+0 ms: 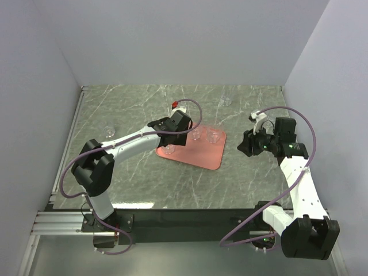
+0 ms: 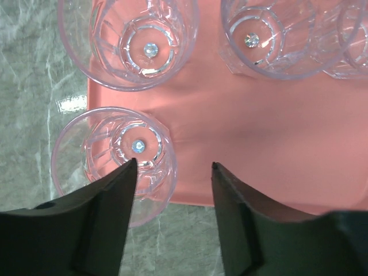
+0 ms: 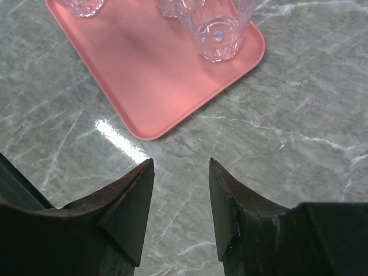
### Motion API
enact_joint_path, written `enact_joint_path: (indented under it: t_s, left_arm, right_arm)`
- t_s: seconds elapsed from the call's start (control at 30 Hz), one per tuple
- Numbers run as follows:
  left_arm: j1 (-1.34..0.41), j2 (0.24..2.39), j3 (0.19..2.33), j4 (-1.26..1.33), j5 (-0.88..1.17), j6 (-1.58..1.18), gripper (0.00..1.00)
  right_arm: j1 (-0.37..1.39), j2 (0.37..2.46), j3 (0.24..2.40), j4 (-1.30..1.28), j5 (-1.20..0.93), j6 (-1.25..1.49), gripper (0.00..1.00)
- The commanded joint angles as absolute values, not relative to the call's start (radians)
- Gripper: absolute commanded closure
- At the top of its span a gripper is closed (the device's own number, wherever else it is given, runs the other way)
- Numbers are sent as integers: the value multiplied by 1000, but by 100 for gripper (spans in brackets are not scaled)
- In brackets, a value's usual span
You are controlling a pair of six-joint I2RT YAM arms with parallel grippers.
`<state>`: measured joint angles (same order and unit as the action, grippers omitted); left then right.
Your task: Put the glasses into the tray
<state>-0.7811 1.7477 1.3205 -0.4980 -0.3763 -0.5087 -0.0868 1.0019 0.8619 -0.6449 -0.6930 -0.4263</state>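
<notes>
From above, the tray (image 1: 201, 156) lies in the middle of the surface (image 1: 144, 184). A corner glass (image 1: 170, 149) stands in its near left corner. Three more glasses (image 1: 197, 135) stand side by side at its far edge. A loose glass (image 1: 109, 129) waits on the surface, well off to the left. There may be another faint one at the far side, but it is hard to see. My left fingers (image 1: 172, 133) hang over the tray's left end. My right fingers (image 1: 247, 144) are just off its right side.

My left camera shows my left fingers (image 2: 118, 195) spread wide, holding nothing. The corner glass (image 2: 112, 158) is just beside my left tip, not between the two. Its base sits on the pink tray (image 2: 259, 132), very close to the rim.

I think this glass is set down and I must now get away from it. I should go straight up, slowly, without swinging left. One little bump could tip it off the edge. Then I can reach for the loose glass.

My right camera shows my right fingers (image 3: 135, 195) spread too, and empty. They hang over bare surface (image 3: 287, 149), near a corner of the tray (image 3: 167, 75).
</notes>
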Motion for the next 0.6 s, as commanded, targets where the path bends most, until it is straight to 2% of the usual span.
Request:
enact_joint_path:
  t_s: [0.0,0.27,0.37,0.57]
  left_arm:
    - [-792,1666,1353,-482,-391,-491,37]
    - [-792,1474,1261,-471,-449,-430,22]
    - [-788,1390,1223,-480,-504,-390,12]
    - [-761,1217,1131,-479,-566,-344,3]
  right_arm:
    - [-104,979,861,-626,-695,-440,50]
    - [-110,991,859,-578,-644,-410,49]
    - [-112,1023,879,-572,-608,-394,49]
    - [-112,1121,942,-563,-479,-368,49]
